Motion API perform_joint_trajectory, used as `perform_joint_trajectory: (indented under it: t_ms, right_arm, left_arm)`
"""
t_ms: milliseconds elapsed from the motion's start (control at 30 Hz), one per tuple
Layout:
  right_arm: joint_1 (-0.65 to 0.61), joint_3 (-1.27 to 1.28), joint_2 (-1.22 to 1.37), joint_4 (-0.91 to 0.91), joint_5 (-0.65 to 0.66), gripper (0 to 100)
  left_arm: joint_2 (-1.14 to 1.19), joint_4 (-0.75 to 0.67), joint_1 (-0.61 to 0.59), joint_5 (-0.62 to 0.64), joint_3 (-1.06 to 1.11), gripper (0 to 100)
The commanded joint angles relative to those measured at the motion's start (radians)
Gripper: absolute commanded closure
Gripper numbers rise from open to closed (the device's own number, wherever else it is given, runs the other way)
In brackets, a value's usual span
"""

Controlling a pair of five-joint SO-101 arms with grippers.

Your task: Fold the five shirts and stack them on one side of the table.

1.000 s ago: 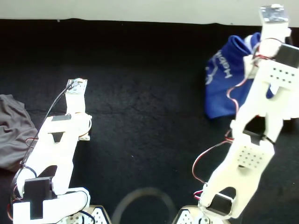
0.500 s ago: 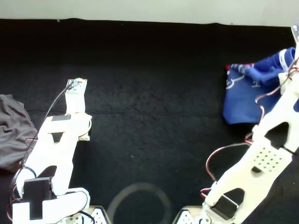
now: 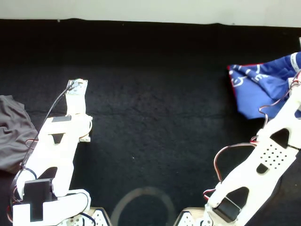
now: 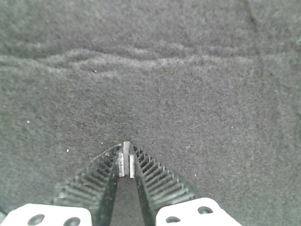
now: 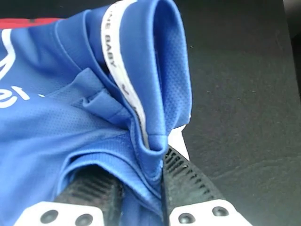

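Note:
A blue shirt (image 3: 263, 87) with white print and a red edge hangs bunched at the table's far right side. My right gripper (image 5: 141, 186) is shut on the blue shirt (image 5: 70, 108), pinching a fold near its white-trimmed collar. A dark grey shirt (image 3: 13, 132) lies crumpled at the left edge of the table. My left gripper (image 4: 125, 162) is shut with nothing in it, just above the black table cloth (image 4: 155, 80). In the high view the left arm (image 3: 59, 146) stands beside the grey shirt.
The black cloth (image 3: 150, 99) covers the whole table, with a pale wall along its far edge. The right arm (image 3: 263, 160) leans out toward the right edge. A faint ring mark (image 3: 141, 202) lies on the cloth between the arm bases.
The right arm has swung to the right and carried the blue shirt with it toward the table's right edge. The left arm and the grey shirt have stayed still.

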Motion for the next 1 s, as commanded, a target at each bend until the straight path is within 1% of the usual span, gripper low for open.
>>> perform_joint_trajectory:
  t_ms: [0,100,233,267,400,433,600,700,800,967]
  right_arm:
    - [0.030,-0.047,0.013,-0.054,0.009,99.3]
    - [0.030,-0.047,0.050,-0.071,0.009,99.3]
    - [0.022,-0.054,0.073,-0.041,0.009,98.1]
    - [0.019,-0.054,0.073,-0.019,0.008,95.4]
    - [0.004,-0.084,0.061,0.064,0.000,78.3]
    - [0.002,-0.102,0.053,0.082,-0.025,76.5]
    - [-0.024,-0.231,0.001,0.154,-0.242,76.2]
    - [-0.042,-0.288,-0.022,0.194,-0.345,76.1]
    - [-0.059,-0.303,-0.025,0.209,-0.391,76.1]
    - [-0.064,-0.292,-0.019,0.216,-0.404,75.9]
  left_arm:
    - [-0.010,-0.029,-0.007,-0.006,0.002,99]
    - [-0.010,-0.029,-0.007,-0.006,0.002,99]
    - [-0.010,-0.029,-0.007,-0.006,0.002,99]
    - [-0.010,-0.029,-0.007,-0.006,0.002,99]
    - [-0.010,-0.029,-0.007,-0.006,0.002,99]
    - [-0.010,-0.029,-0.007,-0.006,0.002,99]
    - [-0.010,-0.029,-0.007,-0.006,0.002,99]
    - [-0.010,-0.029,-0.007,-0.006,0.002,99]
    - [-0.010,-0.029,-0.007,-0.006,0.002,99]
    - [-0.010,-0.029,-0.007,-0.006,0.002,99]
